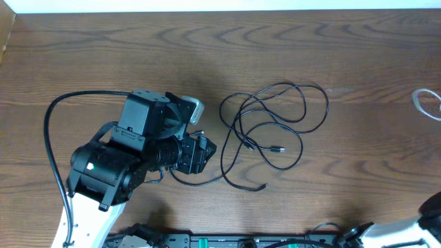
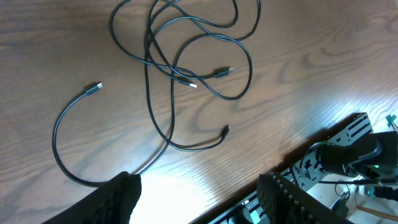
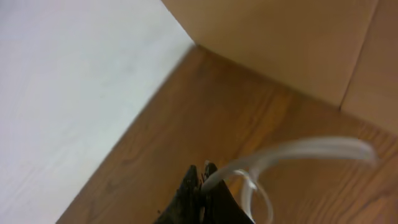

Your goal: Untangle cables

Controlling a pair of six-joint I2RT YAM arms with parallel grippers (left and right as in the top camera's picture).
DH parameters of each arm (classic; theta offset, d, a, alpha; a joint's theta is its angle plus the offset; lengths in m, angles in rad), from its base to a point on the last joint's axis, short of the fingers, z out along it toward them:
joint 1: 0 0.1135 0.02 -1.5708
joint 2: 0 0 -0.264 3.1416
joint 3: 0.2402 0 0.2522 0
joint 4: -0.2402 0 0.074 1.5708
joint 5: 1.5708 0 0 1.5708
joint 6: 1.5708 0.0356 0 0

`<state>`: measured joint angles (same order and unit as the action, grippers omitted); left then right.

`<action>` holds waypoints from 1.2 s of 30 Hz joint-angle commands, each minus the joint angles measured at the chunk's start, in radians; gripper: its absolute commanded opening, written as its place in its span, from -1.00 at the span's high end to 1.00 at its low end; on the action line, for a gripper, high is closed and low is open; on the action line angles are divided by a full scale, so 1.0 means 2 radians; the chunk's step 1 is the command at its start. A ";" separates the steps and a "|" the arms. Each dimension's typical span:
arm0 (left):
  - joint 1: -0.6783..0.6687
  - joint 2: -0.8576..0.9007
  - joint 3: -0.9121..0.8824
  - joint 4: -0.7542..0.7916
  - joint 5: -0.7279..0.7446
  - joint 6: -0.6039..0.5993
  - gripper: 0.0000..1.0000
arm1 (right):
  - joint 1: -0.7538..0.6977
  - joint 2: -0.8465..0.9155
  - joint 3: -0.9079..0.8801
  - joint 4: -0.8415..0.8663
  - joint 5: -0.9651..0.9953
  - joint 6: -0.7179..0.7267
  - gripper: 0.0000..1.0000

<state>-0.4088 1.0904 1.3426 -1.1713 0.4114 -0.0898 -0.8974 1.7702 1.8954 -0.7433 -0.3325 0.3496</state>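
Several thin black cables (image 1: 275, 124) lie in a loose tangle at mid-table, also seen in the left wrist view as the black tangle (image 2: 186, 56). One black strand (image 2: 68, 162) curves from a plug end (image 2: 96, 87) down to my left gripper's fingers (image 2: 121, 196). My left gripper (image 1: 202, 153) (image 2: 199, 199) is open just left of the tangle, with nothing between its fingers. A whitish cord (image 1: 427, 103) (image 3: 298, 151) loops at the table's right edge. My right gripper (image 3: 201, 177) is shut on that cord.
The left arm's thick black cord (image 1: 52, 131) arcs over the table's left part. A tan box or wall (image 3: 280, 43) stands behind the table corner in the right wrist view. The arm mounting rail (image 1: 227, 241) runs along the front edge.
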 commanded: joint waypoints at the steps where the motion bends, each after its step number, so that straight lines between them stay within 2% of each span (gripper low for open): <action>1: 0.000 0.001 0.008 -0.002 0.000 0.000 -0.31 | -0.036 0.044 0.002 -0.006 -0.047 0.033 0.97; 11: 0.000 0.021 0.008 -0.002 0.000 -0.007 -0.32 | -0.103 0.115 0.002 -0.039 -0.078 0.053 0.95; 13: 0.000 0.026 0.008 -0.002 0.000 -0.010 -0.32 | -0.105 0.123 0.002 -0.044 -0.100 0.053 0.79; 14: 0.000 0.029 0.008 -0.002 0.000 -0.010 -0.32 | -0.104 0.128 0.002 -0.048 -0.106 0.053 0.63; 15: 0.000 0.031 0.008 -0.001 0.000 -0.010 -0.32 | -0.102 0.129 0.002 -0.053 -0.108 0.053 0.28; 16: 0.000 0.033 0.008 -0.001 0.000 -0.010 -0.32 | -0.099 0.130 0.002 -0.058 -0.108 0.053 0.03; 18: 0.000 0.035 0.008 -0.001 0.000 -0.010 -0.32 | -0.091 0.130 0.002 -0.064 -0.108 0.053 -0.27; 20: 0.000 0.035 0.008 -0.001 0.000 -0.010 -0.32 | -0.082 0.130 0.002 -0.066 -0.109 0.053 -0.36; 25: 0.000 0.035 0.008 -0.001 0.000 -0.010 -0.32 | -0.047 0.130 0.002 -0.102 -0.109 0.042 -0.34; 27: 0.000 0.035 0.008 0.000 0.000 -0.010 -0.32 | -0.029 0.130 0.002 -0.118 -0.109 0.026 -0.40; 32: 0.000 0.035 0.008 0.004 0.001 -0.011 -0.32 | 0.067 0.130 0.002 -0.174 -0.116 -0.078 -0.61; 36: 0.000 0.032 0.009 0.040 0.049 -0.017 -0.31 | 0.150 0.130 0.002 -0.209 -0.163 -0.175 -0.79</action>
<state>-0.4088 1.1595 1.3426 -1.1324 0.4286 -0.1062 -0.7261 2.0281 1.8946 -1.1301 -0.5522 0.2226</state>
